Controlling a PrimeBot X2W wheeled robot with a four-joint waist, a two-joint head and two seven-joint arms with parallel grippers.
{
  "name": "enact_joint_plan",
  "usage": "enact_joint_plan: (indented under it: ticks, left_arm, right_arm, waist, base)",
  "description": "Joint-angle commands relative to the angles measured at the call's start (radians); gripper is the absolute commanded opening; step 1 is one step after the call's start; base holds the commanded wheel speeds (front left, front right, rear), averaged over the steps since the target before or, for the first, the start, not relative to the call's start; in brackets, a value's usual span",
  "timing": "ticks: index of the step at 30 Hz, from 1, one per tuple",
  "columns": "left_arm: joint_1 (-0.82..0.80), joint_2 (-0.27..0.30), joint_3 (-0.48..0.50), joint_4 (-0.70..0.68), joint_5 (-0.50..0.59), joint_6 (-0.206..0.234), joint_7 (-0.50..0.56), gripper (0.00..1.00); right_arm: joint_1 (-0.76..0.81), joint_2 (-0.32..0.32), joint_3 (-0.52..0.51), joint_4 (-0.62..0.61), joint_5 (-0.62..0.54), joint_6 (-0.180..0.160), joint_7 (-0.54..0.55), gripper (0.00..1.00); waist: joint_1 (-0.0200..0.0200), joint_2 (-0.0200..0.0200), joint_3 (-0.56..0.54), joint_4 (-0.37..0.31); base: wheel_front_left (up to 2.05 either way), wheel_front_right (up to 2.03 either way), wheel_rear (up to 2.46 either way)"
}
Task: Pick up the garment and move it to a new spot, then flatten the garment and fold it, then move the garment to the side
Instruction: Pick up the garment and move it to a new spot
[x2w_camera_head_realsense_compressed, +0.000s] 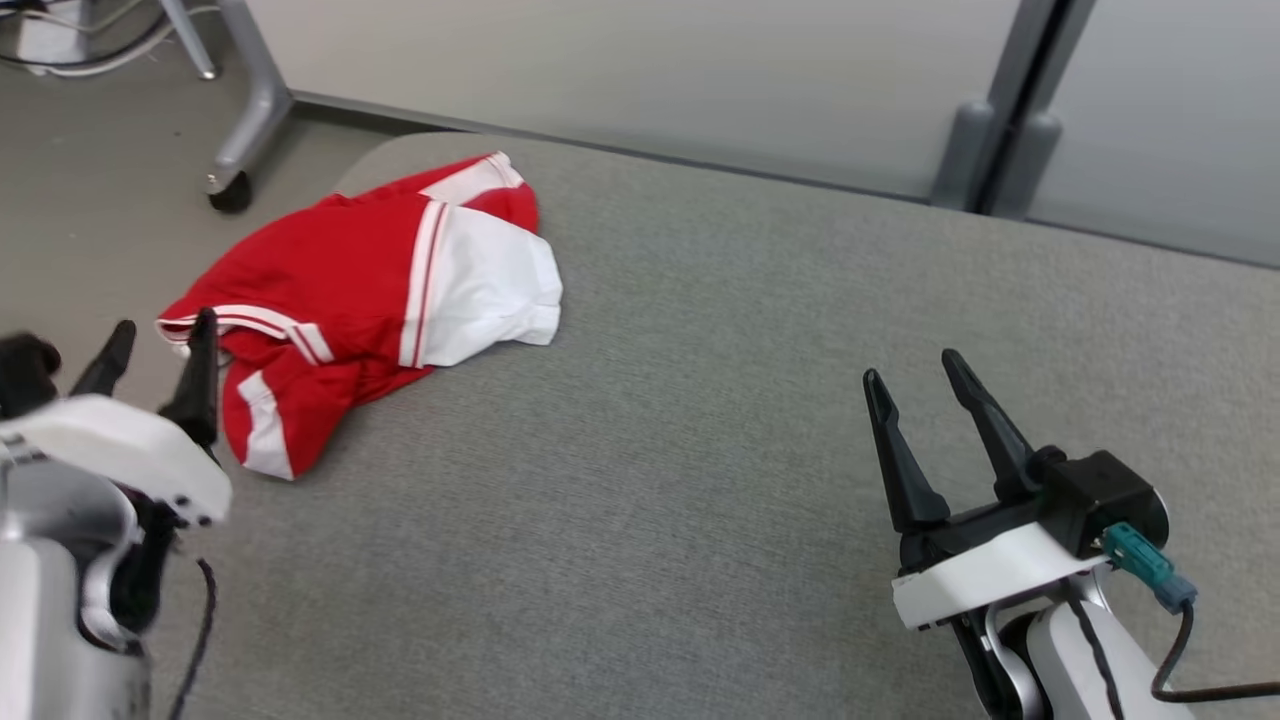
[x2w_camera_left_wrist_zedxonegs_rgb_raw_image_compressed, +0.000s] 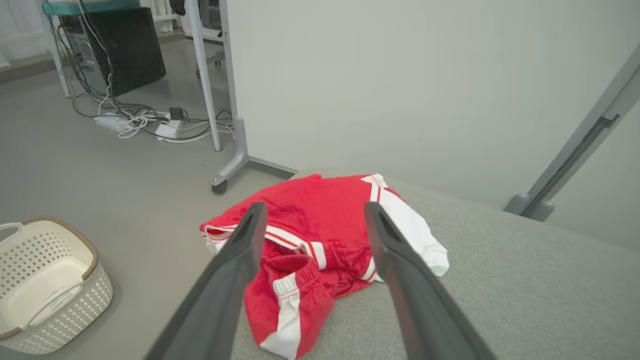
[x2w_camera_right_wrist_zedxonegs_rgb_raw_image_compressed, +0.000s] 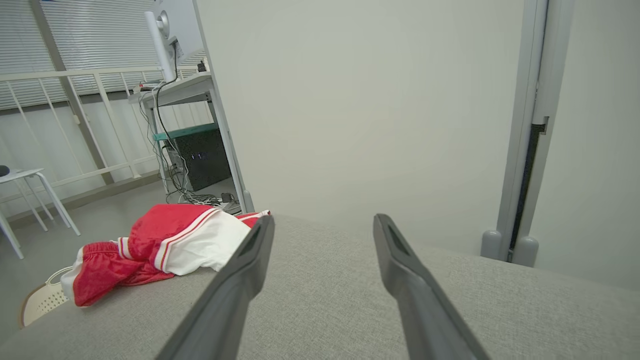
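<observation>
The garment (x2w_camera_head_realsense_compressed: 360, 300) is a crumpled red piece with white panels and stripes, lying at the far left corner of the grey padded table (x2w_camera_head_realsense_compressed: 700, 420). My left gripper (x2w_camera_head_realsense_compressed: 160, 350) hovers open just left of and nearer than the garment, holding nothing. In the left wrist view the garment (x2w_camera_left_wrist_zedxonegs_rgb_raw_image_compressed: 320, 235) lies beyond and between the spread fingers (x2w_camera_left_wrist_zedxonegs_rgb_raw_image_compressed: 235, 270). My right gripper (x2w_camera_head_realsense_compressed: 915, 385) stands open over the table's right half, far from the cloth. From the right wrist the garment (x2w_camera_right_wrist_zedxonegs_rgb_raw_image_compressed: 165, 245) shows off to the left of the open gripper (x2w_camera_right_wrist_zedxonegs_rgb_raw_image_compressed: 322, 225).
A white perforated basket (x2w_camera_left_wrist_zedxonegs_rgb_raw_image_compressed: 45, 285) sits on the floor left of the table. A partition leg with a caster (x2w_camera_head_realsense_compressed: 235, 140) stands behind the table's left corner. Cables and a power strip (x2w_camera_left_wrist_zedxonegs_rgb_raw_image_compressed: 150, 125) lie on the floor beyond. A pale partition wall (x2w_camera_head_realsense_compressed: 650, 70) runs behind the table.
</observation>
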Motion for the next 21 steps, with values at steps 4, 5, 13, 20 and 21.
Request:
enact_joint_plan:
  ticks: [4,5,13,20,21]
  left_arm:
    - [-0.132,0.068,0.021,0.103,-0.067,-0.035,0.118,1.0]
    - [-0.156,0.08,0.02,0.136,-0.073,-0.041,0.14,1.0]
    - [-0.303,0.159,0.035,0.359,-0.124,-0.059,0.243,1.0]
    - [-0.366,0.2,0.013,0.552,-0.149,-0.076,0.3,1.0]
    - [-0.369,0.2,0.009,0.576,-0.153,-0.078,0.305,1.0]
  right_arm:
    - [-0.037,-0.02,0.005,-0.029,0.006,0.002,-0.005,1.0]
    - [-0.042,-0.024,0.005,-0.034,0.007,0.002,-0.005,1.0]
    - [-0.081,-0.045,0.002,-0.059,0.009,0.002,-0.005,1.0]
    - [-0.104,-0.05,0.0,-0.07,0.014,0.002,-0.005,1.0]
    - [-0.107,-0.052,0.001,-0.069,0.014,0.002,-0.005,1.0]
  waist:
    - [0.0,0.0,0.093,-0.076]
    - [0.0,0.0,0.106,-0.087]
    - [0.0,0.0,0.19,-0.17]
    - [0.0,0.0,0.23,-0.237]
    - [0.0,0.0,0.233,-0.244]
  base:
    - [0.0,0.0,0.0]
    - [0.0,0.0,0.0]
    - [0.0,0.0,0.0]
    - [0.0,0.0,0.0]
    - [0.0,0.0,0.0]
